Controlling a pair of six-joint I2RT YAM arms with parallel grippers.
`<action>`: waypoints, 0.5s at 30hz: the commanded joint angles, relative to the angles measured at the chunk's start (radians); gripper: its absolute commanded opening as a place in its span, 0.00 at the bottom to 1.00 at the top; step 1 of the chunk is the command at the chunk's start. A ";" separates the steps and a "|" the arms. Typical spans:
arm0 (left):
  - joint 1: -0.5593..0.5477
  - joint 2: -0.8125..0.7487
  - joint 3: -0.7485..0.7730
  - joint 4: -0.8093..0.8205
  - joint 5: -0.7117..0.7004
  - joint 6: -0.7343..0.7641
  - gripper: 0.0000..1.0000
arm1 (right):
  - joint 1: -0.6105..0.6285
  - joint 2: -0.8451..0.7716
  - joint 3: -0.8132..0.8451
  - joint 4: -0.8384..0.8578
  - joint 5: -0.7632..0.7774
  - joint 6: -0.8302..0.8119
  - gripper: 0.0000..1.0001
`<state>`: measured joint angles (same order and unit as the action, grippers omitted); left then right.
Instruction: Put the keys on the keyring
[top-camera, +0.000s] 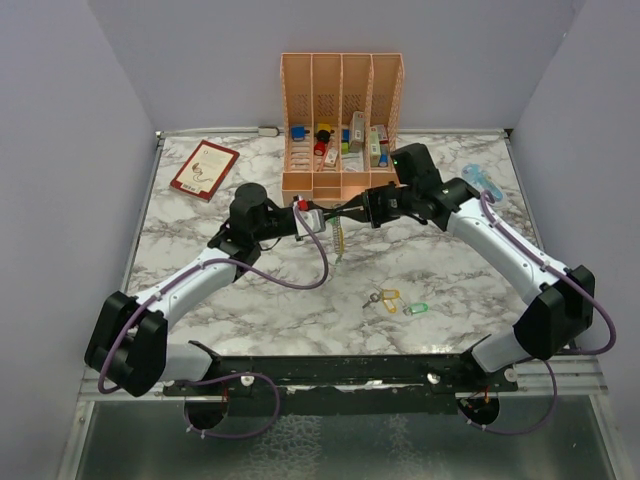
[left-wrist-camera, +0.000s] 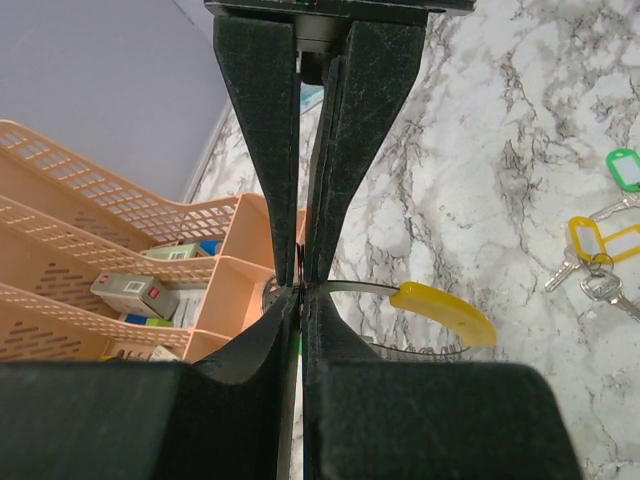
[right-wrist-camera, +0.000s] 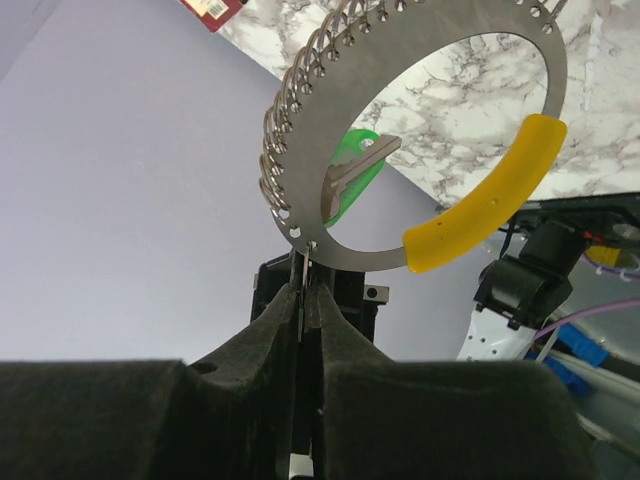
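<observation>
Fingers of my left gripper (left-wrist-camera: 302, 285) clamp the thin rim of the keyring (right-wrist-camera: 312, 130); my right gripper (right-wrist-camera: 305, 290) is opening alongside, letting go of it, above the marble table (top-camera: 440, 270). A green key (right-wrist-camera: 352, 178) hangs on the flat, hole-punched steel band with its yellow sleeve (right-wrist-camera: 490, 200). Mid-threading, I judge. Next I'd fetch the loose keys (top-camera: 385, 298).

The left arm (top-camera: 190, 285) and the right arm (top-camera: 510, 245) are each built from white link shells joined by black joint housings, and both are mounted on a black base rail (top-camera: 340, 372). A purple cable (top-camera: 324, 268) runs exposed along each arm in loose loops. The left fingers (left-wrist-camera: 150, 420) and right fingers (right-wrist-camera: 150, 420) are broad, matte black pads narrowing towards the tips.
</observation>
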<state>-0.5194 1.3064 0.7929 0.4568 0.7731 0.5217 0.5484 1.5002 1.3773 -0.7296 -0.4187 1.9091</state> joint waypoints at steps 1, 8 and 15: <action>-0.004 -0.024 0.057 -0.137 0.084 0.090 0.00 | 0.007 -0.045 -0.024 0.131 0.061 -0.076 0.14; 0.010 -0.054 0.080 -0.273 0.143 0.162 0.00 | -0.027 -0.103 -0.088 0.176 0.059 -0.128 0.42; 0.029 -0.061 0.103 -0.320 0.164 0.176 0.00 | -0.180 -0.185 -0.119 0.166 0.015 -0.384 0.80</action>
<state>-0.5064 1.2758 0.8455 0.1707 0.8745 0.6731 0.4648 1.3808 1.2736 -0.6029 -0.3908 1.7462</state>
